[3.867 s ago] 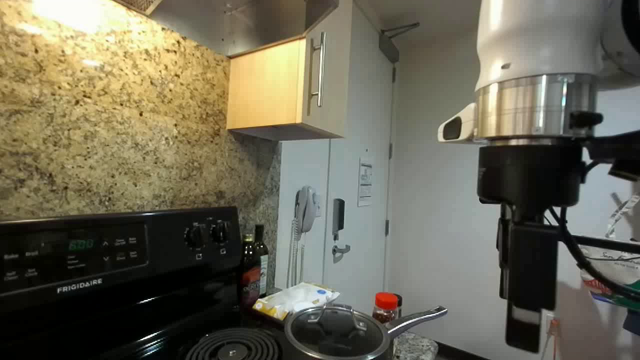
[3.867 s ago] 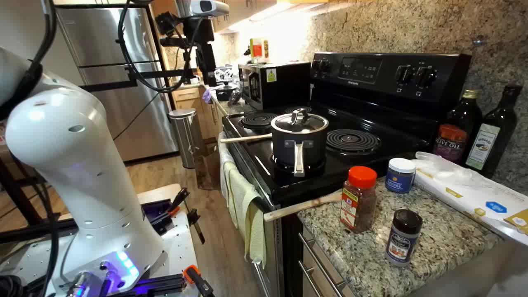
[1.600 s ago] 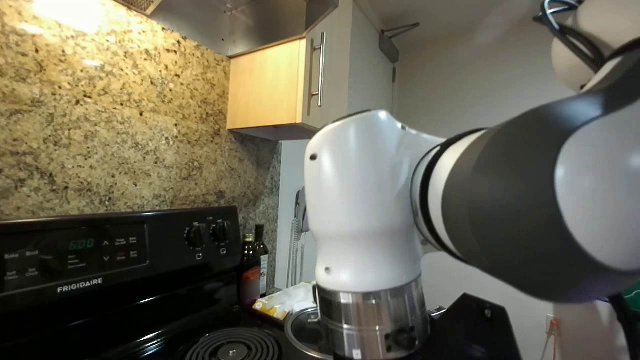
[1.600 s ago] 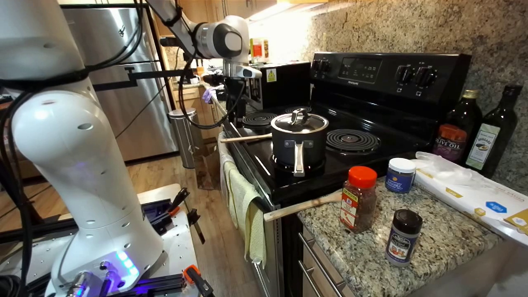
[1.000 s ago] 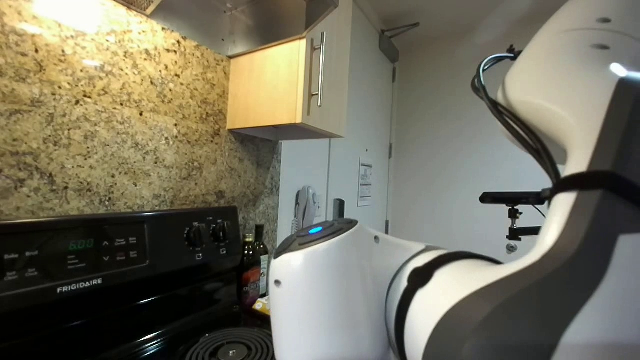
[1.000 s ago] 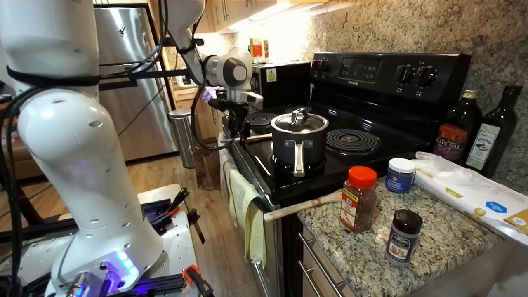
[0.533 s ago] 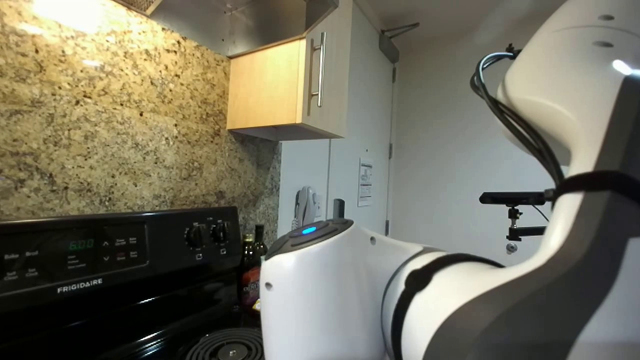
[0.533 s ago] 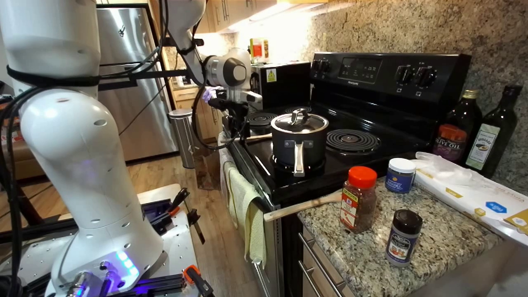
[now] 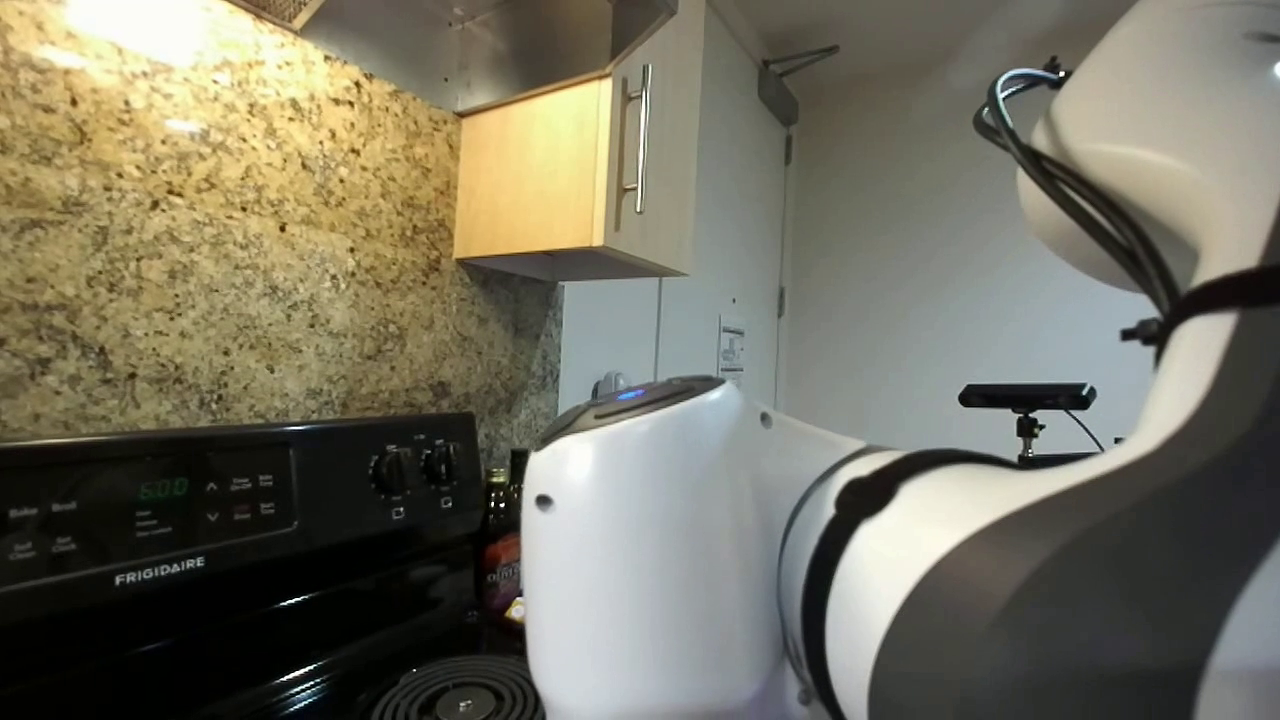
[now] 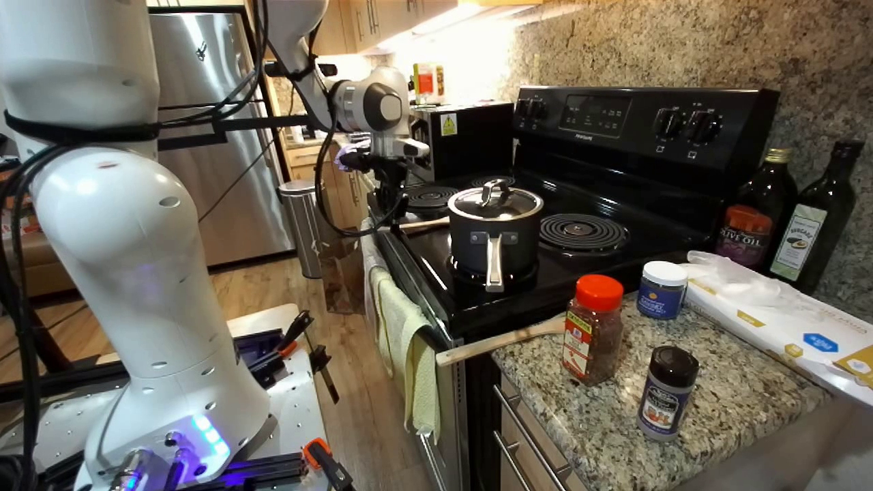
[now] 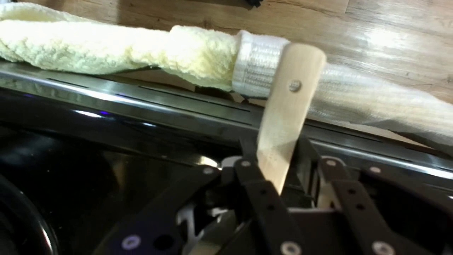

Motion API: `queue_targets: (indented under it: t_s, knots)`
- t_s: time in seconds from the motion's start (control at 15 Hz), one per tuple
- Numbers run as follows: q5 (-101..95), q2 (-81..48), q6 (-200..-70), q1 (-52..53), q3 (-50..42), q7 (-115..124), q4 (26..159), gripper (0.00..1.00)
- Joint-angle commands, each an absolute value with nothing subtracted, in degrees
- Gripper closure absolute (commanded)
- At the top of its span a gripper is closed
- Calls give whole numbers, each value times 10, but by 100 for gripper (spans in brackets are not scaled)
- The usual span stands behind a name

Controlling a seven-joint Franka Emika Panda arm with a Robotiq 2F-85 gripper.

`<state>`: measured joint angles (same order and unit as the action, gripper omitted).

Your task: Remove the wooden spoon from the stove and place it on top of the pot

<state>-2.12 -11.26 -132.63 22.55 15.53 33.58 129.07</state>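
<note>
The pale wooden spoon (image 10: 428,224) slants from beside the pot toward the front of the black stove (image 10: 426,262). In the wrist view its flat handle (image 11: 292,95), with a hole near the tip, sticks out over the front edge. My gripper (image 11: 276,147) is closing around this handle, a finger on each side. The gripper (image 10: 395,210) hides the spoon's front part in an exterior view. On the front burner stands the dark pot (image 10: 494,245), its glass lid on and its steel handle toward the counter. My arm covers the pot in an exterior view (image 9: 640,560).
Towels (image 11: 198,53) hang along the stove front below the spoon handle. Another wooden utensil (image 10: 501,342) lies at the counter edge by a red-capped jar (image 10: 593,331). Two oil bottles (image 10: 750,218) stand near the wall. A microwave (image 10: 470,140) sits beyond the stove.
The arm came over the stove and down to the spoon. The gripper went from open to partly closed around the handle. In the last half second the arm has risen slightly.
</note>
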Motion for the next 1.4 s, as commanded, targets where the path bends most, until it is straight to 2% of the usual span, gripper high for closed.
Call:
queue_targets:
  t_s: [0.0,0.13,0.53,0.6,0.67,0.87,0.93,1.33]
  knots:
    - [-24,-99,-1313,228,155,347,1286,92]
    - [-32,-85,-1305,231,154,360,1290,86]
    - [-48,-9,-1315,232,169,395,1334,86]
    - [-27,-49,-1323,222,168,375,1306,86]
    - [-28,-40,-1323,221,171,375,1310,74]
    - [-28,-45,-1323,220,170,375,1309,74]
    - [-28,-47,-1323,220,170,375,1309,86]
    - [7,48,-1335,201,157,511,1343,86]
